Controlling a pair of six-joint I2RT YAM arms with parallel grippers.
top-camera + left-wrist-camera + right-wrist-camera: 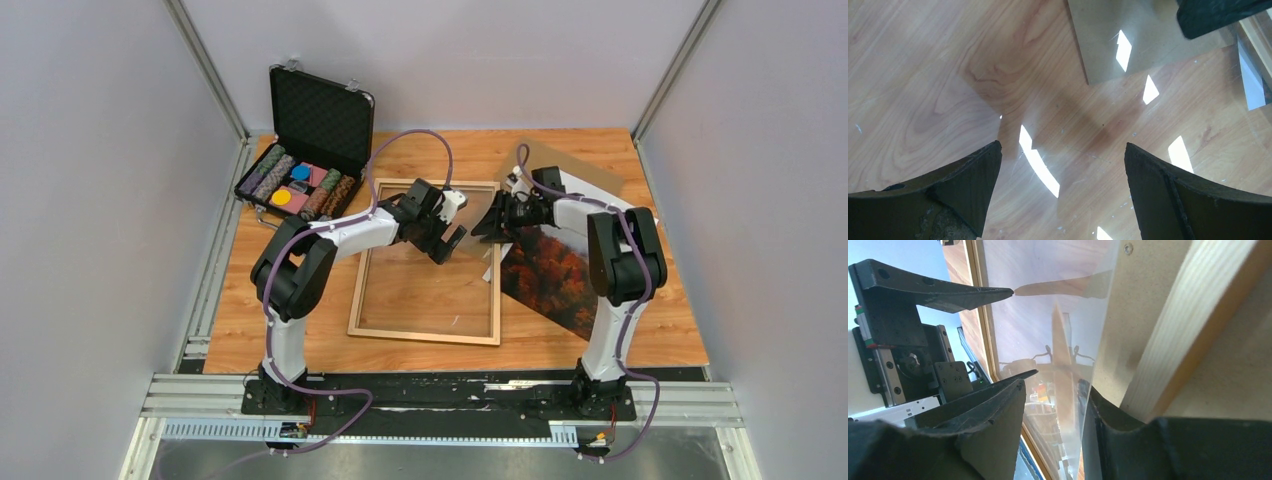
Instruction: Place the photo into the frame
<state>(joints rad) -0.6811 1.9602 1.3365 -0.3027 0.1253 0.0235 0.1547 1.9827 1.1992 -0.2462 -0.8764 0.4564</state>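
Clear sheet being dealt with; photo [548, 272] not yet in the frame [425, 335].
The photo is lying face up on the table just right of the frame, under my right arm. My right gripper [482, 227] is straddling the clear sheet [1058, 315] at its edge, jaws parted and not pinching. My left gripper [1063, 147] is hovering spread wide, holding nothing. Next, I judge, I am needing the sheet flat, then a pinch on the photo's edge.

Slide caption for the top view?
Left gripper and right gripper face each other at the frame's right edge; the photo lies outside.
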